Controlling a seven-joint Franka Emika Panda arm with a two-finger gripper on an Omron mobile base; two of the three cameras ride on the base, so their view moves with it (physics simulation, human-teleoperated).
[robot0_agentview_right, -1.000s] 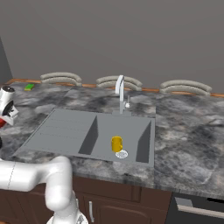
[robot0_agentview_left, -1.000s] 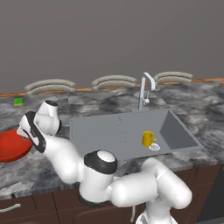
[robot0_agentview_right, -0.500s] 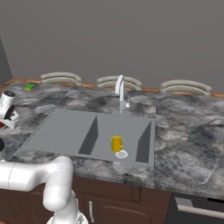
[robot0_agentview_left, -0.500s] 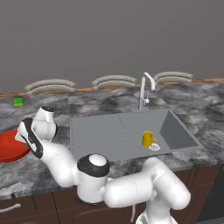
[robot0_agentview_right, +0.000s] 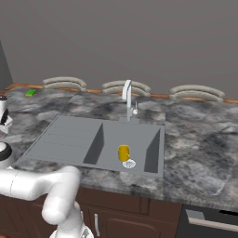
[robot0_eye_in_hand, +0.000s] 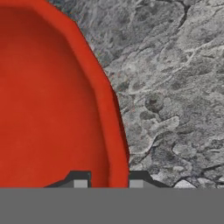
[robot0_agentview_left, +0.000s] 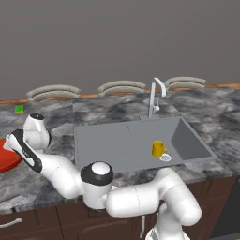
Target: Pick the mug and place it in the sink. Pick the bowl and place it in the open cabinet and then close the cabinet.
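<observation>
A mottled grey stone countertop [robot0_agentview_right: 200, 153] carries a small green object [robot0_agentview_left: 19, 108] (far back left corner).

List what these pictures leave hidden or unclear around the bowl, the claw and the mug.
- Bowl: the hand view's edges cut off most of it; in the left base view the arm and frame edge hide much of it.
- Claw: its two tips straddle the bowl's rim; the grey band hides the rest.
- Mug in the sink: too small to show fine detail clearly.
</observation>
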